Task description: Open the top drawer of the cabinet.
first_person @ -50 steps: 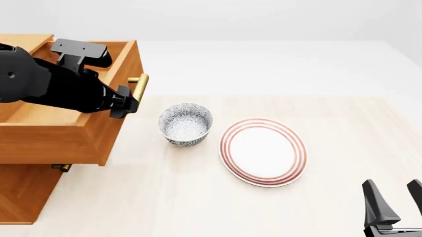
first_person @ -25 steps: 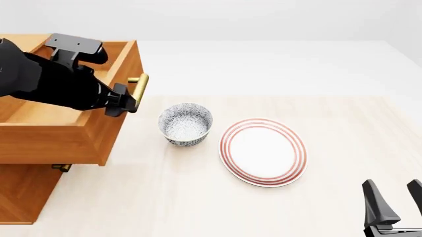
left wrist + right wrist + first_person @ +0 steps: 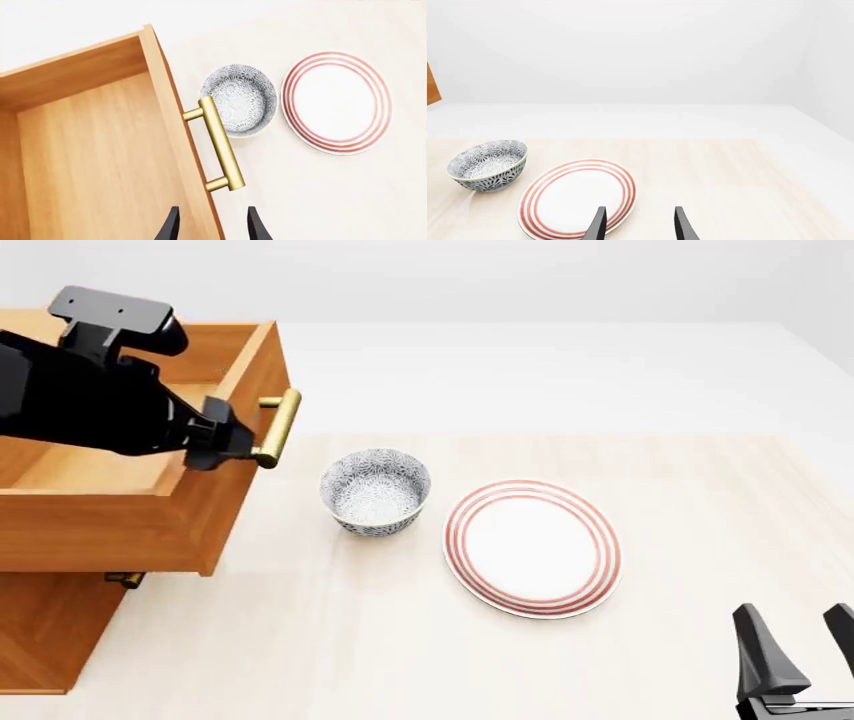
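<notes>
One top drawer [image 3: 147, 510] handle [image 3: 276, 427] just beyond left pincer [image 3: 224, 445].

light: bright, even | shadows: faint (soft-edged) | glare: slight on white surroundings | focus: sharp

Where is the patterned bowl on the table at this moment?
In the front view the patterned bowl stands on the table left of centre, between the pulled-out top drawer and the red-ringed plate, touching neither.

No readable text, labels or numbers, seemingly.
</notes>
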Controlling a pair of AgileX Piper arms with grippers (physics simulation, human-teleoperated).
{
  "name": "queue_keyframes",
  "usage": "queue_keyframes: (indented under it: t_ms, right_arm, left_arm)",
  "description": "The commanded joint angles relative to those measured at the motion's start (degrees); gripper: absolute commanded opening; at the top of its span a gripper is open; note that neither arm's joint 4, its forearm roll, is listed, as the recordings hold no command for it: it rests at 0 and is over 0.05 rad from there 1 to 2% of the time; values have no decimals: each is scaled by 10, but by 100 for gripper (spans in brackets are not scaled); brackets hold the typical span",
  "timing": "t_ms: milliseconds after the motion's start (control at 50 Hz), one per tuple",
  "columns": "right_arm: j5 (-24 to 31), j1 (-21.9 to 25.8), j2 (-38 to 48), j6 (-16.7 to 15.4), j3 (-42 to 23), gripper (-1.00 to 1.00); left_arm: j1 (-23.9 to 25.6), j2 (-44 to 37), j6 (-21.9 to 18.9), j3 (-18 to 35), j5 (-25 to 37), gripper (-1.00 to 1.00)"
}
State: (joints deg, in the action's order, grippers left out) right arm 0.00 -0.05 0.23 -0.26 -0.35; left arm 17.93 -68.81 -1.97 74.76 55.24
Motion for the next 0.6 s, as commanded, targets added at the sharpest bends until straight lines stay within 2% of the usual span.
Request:
queue_keyframes:
  t_ms: [20,600]
  right_arm:
    - [0,0,0,0,0,100]
    - [0,0,0,0,0,100]
  left_arm:
    - [-4,12,-8,10,14,100]
    - [-17,56,-22,40,36,100]
